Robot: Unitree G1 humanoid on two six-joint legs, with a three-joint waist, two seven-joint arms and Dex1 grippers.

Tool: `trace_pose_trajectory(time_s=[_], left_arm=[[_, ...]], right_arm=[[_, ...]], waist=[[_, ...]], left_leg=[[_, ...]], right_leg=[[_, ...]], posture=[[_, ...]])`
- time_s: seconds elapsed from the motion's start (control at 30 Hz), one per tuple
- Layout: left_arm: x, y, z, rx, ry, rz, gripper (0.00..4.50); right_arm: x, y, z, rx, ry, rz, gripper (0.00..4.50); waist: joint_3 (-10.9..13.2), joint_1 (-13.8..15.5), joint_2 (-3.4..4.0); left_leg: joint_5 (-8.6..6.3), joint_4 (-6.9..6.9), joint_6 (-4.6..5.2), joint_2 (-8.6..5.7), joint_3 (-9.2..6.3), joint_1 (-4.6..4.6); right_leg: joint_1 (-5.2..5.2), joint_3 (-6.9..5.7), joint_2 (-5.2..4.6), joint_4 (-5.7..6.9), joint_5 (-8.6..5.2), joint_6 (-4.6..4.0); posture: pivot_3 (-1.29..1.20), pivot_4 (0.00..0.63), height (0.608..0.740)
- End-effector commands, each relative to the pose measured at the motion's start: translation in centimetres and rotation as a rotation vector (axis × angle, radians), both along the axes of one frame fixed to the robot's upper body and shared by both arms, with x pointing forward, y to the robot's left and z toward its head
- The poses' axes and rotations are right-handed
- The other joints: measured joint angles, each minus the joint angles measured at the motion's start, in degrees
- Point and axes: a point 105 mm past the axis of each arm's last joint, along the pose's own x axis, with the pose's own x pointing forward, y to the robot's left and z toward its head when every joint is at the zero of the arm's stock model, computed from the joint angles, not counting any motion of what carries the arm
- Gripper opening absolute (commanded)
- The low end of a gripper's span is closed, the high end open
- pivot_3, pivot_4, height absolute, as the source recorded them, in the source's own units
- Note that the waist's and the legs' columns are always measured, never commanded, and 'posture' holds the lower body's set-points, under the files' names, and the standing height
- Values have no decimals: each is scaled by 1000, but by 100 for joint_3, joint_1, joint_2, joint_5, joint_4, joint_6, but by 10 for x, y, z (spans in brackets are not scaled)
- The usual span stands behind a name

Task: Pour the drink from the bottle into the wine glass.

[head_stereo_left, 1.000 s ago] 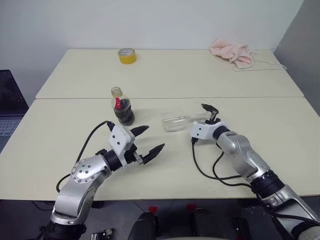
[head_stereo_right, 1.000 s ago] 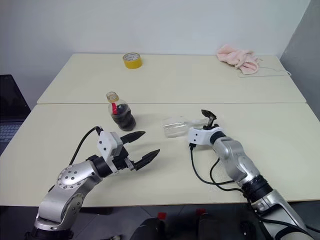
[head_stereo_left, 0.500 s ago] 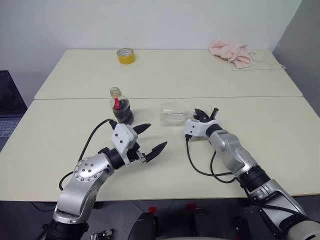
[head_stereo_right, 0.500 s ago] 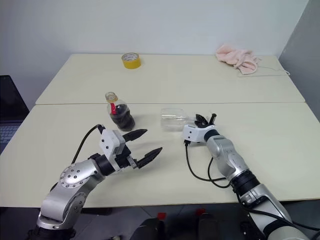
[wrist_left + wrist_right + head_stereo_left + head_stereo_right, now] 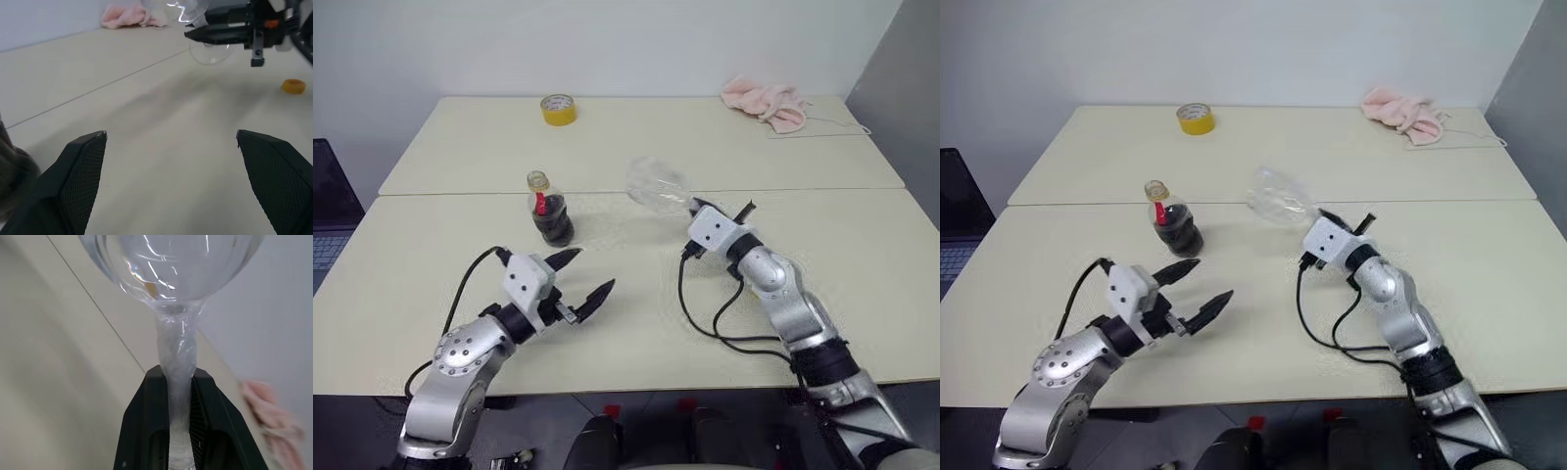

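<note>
Flanking far tabletop: tape roll (image 5: pixel 560 109), pink cloth (image 5: pixel 766 101)

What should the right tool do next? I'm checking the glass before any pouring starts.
Probably turn the wine glass upright and set its foot on the table. The right tool is shut on the stem, and the bowl hangs tilted above the table. The bottle, its cap off, stands nearby, and the left tool is open and holds nothing.

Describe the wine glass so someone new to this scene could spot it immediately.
Start at the seam between the two cream tables, then move right of the cola bottle. The wine glass is lifted off the surface, tilted, its stem clamped in the right gripper. It is the one clear, empty, stemmed item.
</note>
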Motion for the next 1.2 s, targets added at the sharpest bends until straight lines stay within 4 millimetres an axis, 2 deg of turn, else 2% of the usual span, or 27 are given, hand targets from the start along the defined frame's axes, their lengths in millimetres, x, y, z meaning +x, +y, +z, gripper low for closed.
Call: trace_pose_trajectory(time_s=[0.03,0.1,0.2,0.4,0.53,0.7,1.07,1.2], left_arm=[[-12,4,4,-20,8,-65,4500],[-16,7,1,-29,40,-83,4500],[-23,15,2,-49,81,-108,4500],[-27,27,2,-36,106,-91,4500],[-25,30,4,-27,98,-78,4500],[-24,26,5,-26,90,-77,4500],[-20,18,9,-26,82,-96,4500],[-19,17,10,-25,80,-102,4500]], right_arm=[[-31,26,15,193,62,208,251],[-40,36,10,259,123,270,250],[-47,60,-1,374,221,369,248],[-28,72,-14,457,282,380,241],[-15,74,-27,437,289,385,239],[-10,70,-38,415,295,390,237],[-13,62,-56,400,353,388,236],[-13,59,-55,412,359,384,1508]], waist=[[1,5,1],[2,9,3],[2,9,3],[5,6,8],[5,4,9],[5,-29,9],[5,-44,9],[5,-44,9]], left_leg=[[0,0,0,-2,-1,-1],[0,1,0,-2,-4,0],[0,3,1,-2,-7,2],[-1,-2,1,-3,-6,10],[-1,-3,1,-2,-7,12],[-1,-3,1,-2,-5,11],[-1,-3,1,-1,-6,12],[-1,-3,1,-1,-7,11]], right_leg=[[-1,0,-1,0,0,0],[1,0,-1,0,0,0],[2,-1,0,2,0,0],[3,-1,2,2,0,-1],[2,-3,3,3,0,-1],[1,-1,2,3,0,-2],[2,-2,3,7,0,-2],[2,-2,3,6,0,-2]], posture=[[0,150,740],[0,150,740],[0,150,740],[0,150,740],[0,150,740],[0,150,740],[0,150,740],[0,150,740]])
